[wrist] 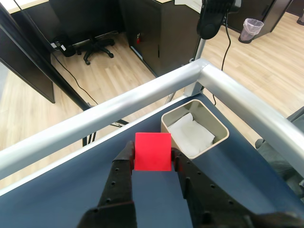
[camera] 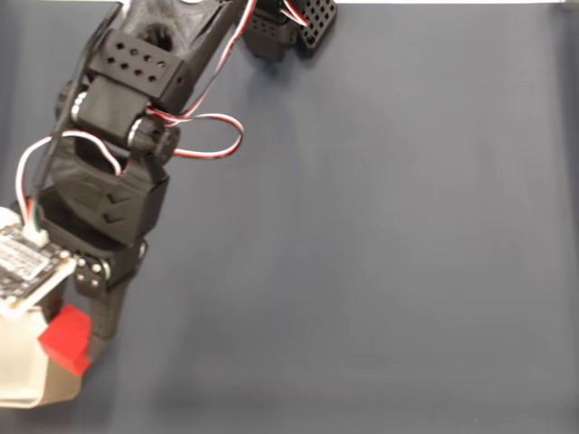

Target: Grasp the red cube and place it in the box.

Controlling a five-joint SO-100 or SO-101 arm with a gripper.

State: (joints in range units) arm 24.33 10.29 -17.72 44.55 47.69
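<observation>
A: Surface? Dark blue-grey table mat (camera: 380,271), plain, with a white strip (camera: 452,2) along the top edge in the fixed view.

B: Wrist view has more. A silver metal rail (wrist: 142,97) frames the table edge and bends at a corner (wrist: 204,71).

A: Beyond it?

B: Light wood floor (wrist: 109,76). Black office-chair base (wrist: 97,47) upper left, a dark cabinet (wrist: 161,28) beside it, and a black cable (wrist: 71,78) crossing the floor.

A: Top right?

B: Bin with a clear liner (wrist: 250,28), plus a black object (wrist: 213,16) on a pole, identity unclear.
</observation>
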